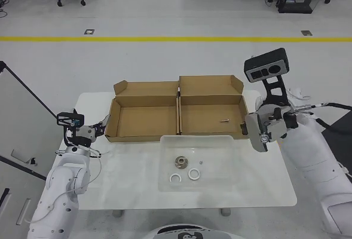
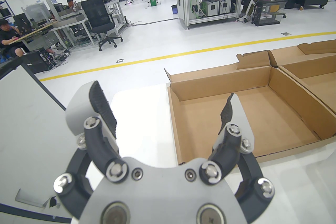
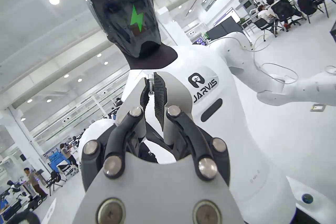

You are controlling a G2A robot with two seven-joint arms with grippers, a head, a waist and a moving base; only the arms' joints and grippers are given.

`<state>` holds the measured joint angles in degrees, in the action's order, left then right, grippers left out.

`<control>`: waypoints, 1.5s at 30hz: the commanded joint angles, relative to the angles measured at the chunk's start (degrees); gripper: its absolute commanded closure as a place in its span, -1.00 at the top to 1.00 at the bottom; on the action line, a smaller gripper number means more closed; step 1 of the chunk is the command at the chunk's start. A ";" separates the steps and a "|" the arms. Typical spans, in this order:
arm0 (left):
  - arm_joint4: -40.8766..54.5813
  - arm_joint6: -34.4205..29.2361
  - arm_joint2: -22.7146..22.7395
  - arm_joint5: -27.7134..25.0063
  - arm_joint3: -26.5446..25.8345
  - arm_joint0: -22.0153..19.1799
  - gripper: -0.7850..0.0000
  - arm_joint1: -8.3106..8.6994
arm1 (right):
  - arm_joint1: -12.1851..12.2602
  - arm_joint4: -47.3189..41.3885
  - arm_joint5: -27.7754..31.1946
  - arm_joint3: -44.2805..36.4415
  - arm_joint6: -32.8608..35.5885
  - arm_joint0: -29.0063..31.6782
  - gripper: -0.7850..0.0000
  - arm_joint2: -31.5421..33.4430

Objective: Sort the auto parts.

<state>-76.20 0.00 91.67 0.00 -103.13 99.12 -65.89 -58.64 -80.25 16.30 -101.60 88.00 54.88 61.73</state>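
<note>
A clear plastic tray (image 1: 223, 179) on the white table holds a round metal hub (image 1: 178, 161), two white rings (image 1: 176, 178) (image 1: 194, 174) and a tiny part (image 1: 201, 161). Behind it stand two open cardboard boxes: the left box (image 1: 117, 116) has a bare floor, and the right box (image 1: 235, 98) has one small screw (image 1: 223, 120) in it. My left gripper (image 2: 162, 109) (image 1: 101, 127) is open with nothing between its fingers, just off the left box's outer wall. My right gripper (image 3: 151, 83) (image 1: 256, 132) is raised and turned upward beside the right box, shut on a small threaded metal screw (image 3: 150, 81).
The left box (image 2: 236, 114) lies close in front of my left fingers (image 2: 101, 107). A grey panel (image 1: 14, 119) stands off the table's left edge. Bare table surface (image 1: 122, 179) lies to the left of the tray.
</note>
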 commanded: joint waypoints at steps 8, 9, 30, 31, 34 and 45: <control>0.00 0.00 0.00 0.00 0.00 0.00 1.00 0.00 | -2.11 -3.46 -0.01 -2.38 0.00 -0.64 -1.00 -1.50; 0.00 0.00 0.00 0.00 0.00 0.00 1.00 0.00 | -2.35 -4.19 -0.01 -2.58 0.00 -0.71 -1.00 -1.76; 0.00 0.00 0.00 0.00 0.00 0.00 1.00 0.00 | -4.17 -13.70 -0.77 -5.17 -2.90 1.90 -1.00 -1.10; 0.00 0.00 0.00 0.00 0.00 0.00 1.00 0.00 | -4.40 -14.58 -0.88 -5.22 -2.98 1.96 -1.00 -1.16; 0.00 0.00 0.00 0.00 0.00 0.00 1.00 0.00 | -5.09 -16.60 -0.97 -5.30 -3.29 2.14 -1.00 -1.26; 0.00 0.00 0.00 0.00 0.00 0.00 1.00 0.00 | -6.05 -8.37 -2.82 -4.33 -8.27 2.67 -1.00 1.10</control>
<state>-76.20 0.00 91.67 0.00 -103.13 99.12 -65.89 -64.65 -89.40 13.74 -105.88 80.16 57.40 62.55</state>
